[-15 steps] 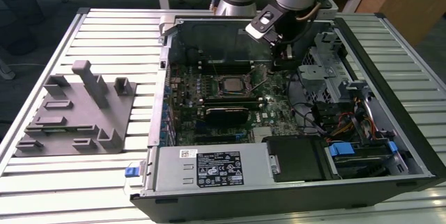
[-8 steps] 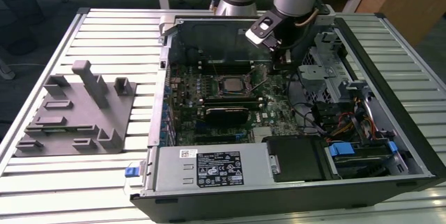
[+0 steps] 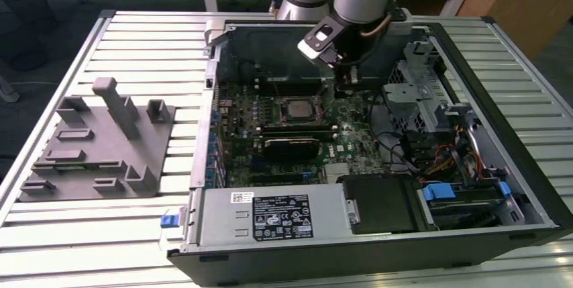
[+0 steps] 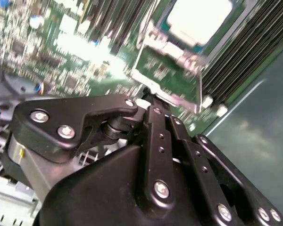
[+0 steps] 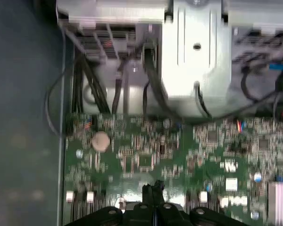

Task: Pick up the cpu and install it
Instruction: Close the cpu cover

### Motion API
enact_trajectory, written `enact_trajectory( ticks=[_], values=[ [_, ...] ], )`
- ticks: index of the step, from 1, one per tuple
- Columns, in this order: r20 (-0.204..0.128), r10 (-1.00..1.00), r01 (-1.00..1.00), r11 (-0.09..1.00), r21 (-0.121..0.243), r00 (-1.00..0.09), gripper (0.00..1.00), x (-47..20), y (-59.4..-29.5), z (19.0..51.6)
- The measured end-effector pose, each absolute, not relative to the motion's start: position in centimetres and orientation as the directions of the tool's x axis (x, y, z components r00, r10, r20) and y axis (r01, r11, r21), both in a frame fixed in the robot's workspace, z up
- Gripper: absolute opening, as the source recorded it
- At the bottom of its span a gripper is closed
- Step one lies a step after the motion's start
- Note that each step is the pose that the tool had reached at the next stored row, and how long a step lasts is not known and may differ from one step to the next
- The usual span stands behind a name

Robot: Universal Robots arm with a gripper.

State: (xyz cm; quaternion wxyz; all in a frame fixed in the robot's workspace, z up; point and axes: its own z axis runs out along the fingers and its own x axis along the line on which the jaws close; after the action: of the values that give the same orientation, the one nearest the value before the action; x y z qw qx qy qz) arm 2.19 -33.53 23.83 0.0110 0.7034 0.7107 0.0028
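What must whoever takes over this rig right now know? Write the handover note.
The gripper is shut with nothing seen in its grip. It is low over the motherboard, just to the exterior view's right of the socket.
The cpu sits in that socket inside the computer case and is not held.
Done: pick-up and placement, by the look of it.
Left: I cannot tell whether the socket is latched.

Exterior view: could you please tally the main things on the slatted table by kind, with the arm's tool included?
computer case: 1
cpu, inside the case on the motherboard: 1
grey block with posts, beside the case: 1
tool, above the motherboard: 1
Total: 4
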Motion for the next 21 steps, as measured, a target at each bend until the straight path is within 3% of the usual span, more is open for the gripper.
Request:
enact_trajectory(
  ticks=[21],
  values=[
    [-0.011, 1.0, 1.0, 0.01, 0.02, -0.01, 0.11, -2.5, -33.5, 23.6]
  ],
)
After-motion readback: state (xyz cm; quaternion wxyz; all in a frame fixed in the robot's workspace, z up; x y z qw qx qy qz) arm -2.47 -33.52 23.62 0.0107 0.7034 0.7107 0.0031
